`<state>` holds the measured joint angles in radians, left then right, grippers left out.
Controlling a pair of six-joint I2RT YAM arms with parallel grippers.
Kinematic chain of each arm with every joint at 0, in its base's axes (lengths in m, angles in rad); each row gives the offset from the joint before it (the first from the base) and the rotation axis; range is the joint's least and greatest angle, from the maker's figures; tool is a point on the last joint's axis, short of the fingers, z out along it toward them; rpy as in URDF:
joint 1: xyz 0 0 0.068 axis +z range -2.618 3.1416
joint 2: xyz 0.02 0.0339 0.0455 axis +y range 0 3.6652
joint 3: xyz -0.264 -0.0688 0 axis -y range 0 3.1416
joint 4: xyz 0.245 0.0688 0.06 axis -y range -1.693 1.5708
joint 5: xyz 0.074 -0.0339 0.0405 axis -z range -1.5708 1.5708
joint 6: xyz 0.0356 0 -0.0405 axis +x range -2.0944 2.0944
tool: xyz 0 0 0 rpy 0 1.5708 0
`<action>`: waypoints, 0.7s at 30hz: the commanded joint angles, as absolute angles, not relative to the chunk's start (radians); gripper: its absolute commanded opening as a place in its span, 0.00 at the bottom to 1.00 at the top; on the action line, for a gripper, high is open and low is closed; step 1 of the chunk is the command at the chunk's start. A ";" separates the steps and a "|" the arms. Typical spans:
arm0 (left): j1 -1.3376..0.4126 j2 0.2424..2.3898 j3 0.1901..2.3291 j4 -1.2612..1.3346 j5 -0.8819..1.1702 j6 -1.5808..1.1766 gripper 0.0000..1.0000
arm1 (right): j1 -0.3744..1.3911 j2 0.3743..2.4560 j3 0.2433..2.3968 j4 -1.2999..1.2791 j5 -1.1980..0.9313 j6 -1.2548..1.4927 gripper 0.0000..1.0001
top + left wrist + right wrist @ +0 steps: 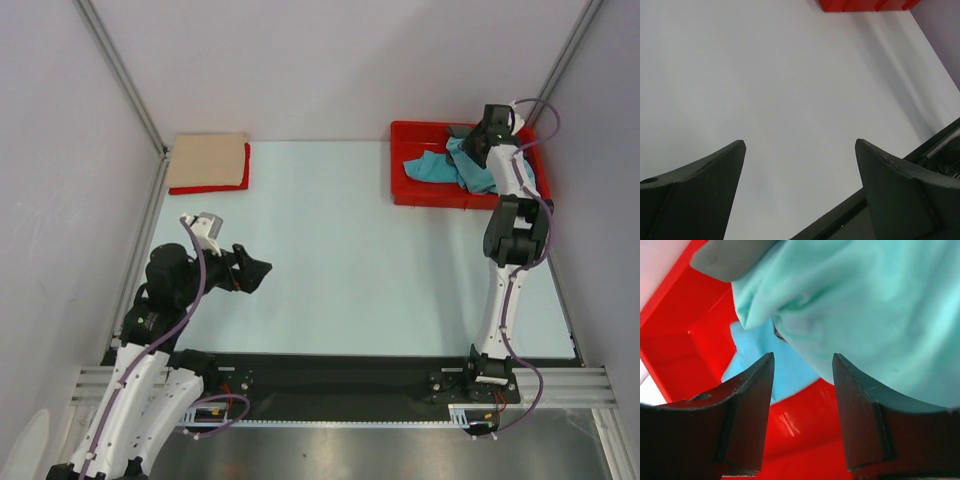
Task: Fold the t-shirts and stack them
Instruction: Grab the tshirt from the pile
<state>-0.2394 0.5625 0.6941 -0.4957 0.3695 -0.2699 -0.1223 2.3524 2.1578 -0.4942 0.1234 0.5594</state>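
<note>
Left fingers [690, 195] spread wide, empty; right fingers [745, 410] half-closed at the mint-green t-shirt [865, 305] — grasp impossible to make out.

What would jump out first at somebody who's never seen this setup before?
The bright red tray at the far right of the table, holding a crumpled turquoise-blue shirt and a mint-green shirt, with the right gripper just over them. Then the neat stack at far left: a beige shirt on a red shirt. The left gripper hangs wide open above bare table.
</note>
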 commanded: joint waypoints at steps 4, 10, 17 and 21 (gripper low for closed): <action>-0.239 0.580 0.716 -0.456 0.367 -0.241 0.96 | -0.095 2.387 2.243 -0.385 0.210 0.603 0.56; -0.239 0.592 0.709 -0.451 0.359 -0.244 0.95 | -0.103 2.434 2.259 -0.307 0.215 0.653 0.51; -0.239 0.606 0.709 -0.451 0.360 -0.244 0.94 | -0.130 2.528 2.332 -0.247 0.184 0.681 0.47; -0.239 0.609 0.704 -0.448 0.360 -0.244 0.94 | -0.146 2.575 2.414 -0.291 0.187 0.709 0.25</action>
